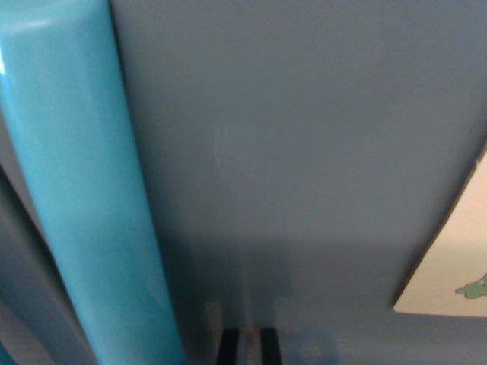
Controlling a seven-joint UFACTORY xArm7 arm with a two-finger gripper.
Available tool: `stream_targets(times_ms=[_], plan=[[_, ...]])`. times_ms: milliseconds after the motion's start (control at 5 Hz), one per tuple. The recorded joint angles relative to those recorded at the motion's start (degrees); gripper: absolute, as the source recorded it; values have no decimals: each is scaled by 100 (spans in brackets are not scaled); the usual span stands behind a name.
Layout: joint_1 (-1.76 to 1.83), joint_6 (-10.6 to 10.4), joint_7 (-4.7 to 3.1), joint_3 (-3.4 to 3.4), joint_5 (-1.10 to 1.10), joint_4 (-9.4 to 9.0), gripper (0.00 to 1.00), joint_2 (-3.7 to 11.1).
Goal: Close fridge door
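Grey fridge door close up, turquoise handle alongside, cream sticker at right; fingers' state unclear
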Motion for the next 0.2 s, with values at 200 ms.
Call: stream_targets(times_ms=[200], plan=[[0,0,0,0,0,0,100,0]])
